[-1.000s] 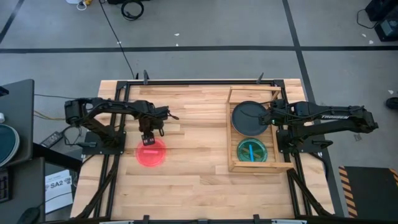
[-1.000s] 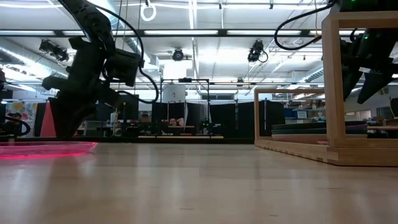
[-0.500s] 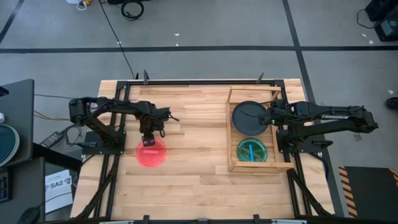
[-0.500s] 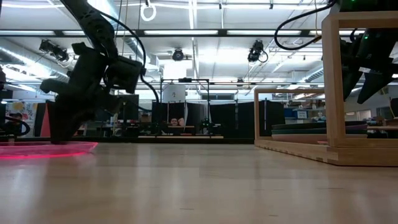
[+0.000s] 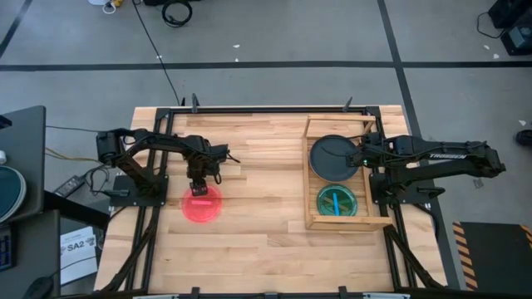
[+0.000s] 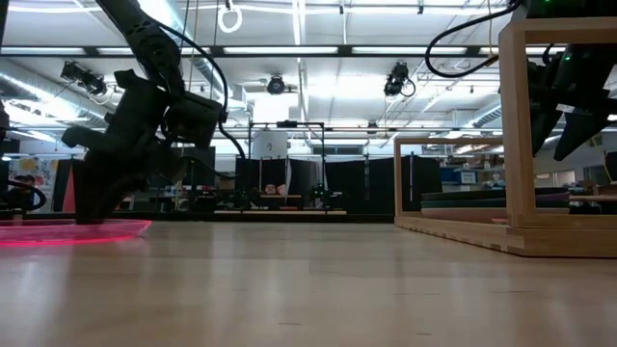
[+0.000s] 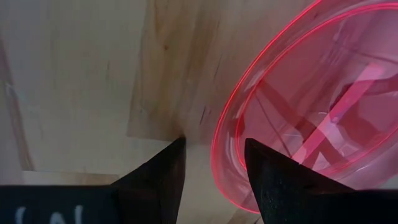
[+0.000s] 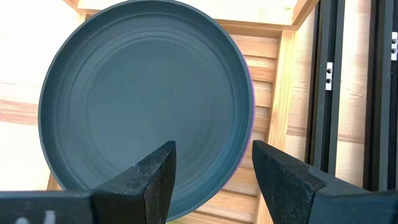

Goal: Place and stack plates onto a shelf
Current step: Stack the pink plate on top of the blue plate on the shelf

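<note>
While the right gripper is waiting open over the teal plate on the shelf, the left gripper is straddling, open, the red plate's far rim

Plates visible – three tops: red-pink plate, dark teal plate, green plate. Shelf – one. Arms – two.

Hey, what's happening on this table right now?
The left claw is open and down at the edge of the red-pink plate lying on the tabletop, one finger at its rim. The right claw is open over the dark teal plate on the shelf, where a green plate also sits.
</note>
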`<state>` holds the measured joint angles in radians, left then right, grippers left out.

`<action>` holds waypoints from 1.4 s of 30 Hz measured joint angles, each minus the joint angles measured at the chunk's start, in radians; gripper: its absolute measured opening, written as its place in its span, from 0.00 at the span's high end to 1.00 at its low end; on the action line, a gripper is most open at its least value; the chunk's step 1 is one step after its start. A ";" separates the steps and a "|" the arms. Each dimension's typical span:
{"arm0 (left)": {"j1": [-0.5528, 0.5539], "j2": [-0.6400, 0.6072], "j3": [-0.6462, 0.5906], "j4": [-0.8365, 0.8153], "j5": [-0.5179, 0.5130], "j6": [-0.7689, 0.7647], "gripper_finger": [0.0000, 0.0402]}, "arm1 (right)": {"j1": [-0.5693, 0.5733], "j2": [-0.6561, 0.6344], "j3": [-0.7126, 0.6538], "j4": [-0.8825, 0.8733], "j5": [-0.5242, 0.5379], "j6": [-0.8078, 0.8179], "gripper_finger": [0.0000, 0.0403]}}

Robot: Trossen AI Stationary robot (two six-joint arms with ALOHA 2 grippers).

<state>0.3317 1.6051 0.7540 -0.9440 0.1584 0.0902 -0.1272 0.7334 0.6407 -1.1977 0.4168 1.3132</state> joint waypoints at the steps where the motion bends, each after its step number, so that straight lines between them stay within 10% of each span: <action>1: 0.000 0.000 0.000 0.000 -0.001 0.000 0.58 | 0.000 0.000 0.000 0.000 0.000 0.000 0.46; 16: 0.002 0.002 -0.002 -0.001 0.005 0.000 0.97 | 0.000 0.000 0.000 0.000 0.000 0.000 0.46; 42: 0.013 -0.003 0.060 0.100 0.138 -0.064 0.98 | 0.000 0.002 0.000 0.343 -0.156 -0.097 0.46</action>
<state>0.3451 1.6016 0.8140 -0.8440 0.2963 0.0265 -0.1268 0.7354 0.6407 -0.8545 0.2607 1.2163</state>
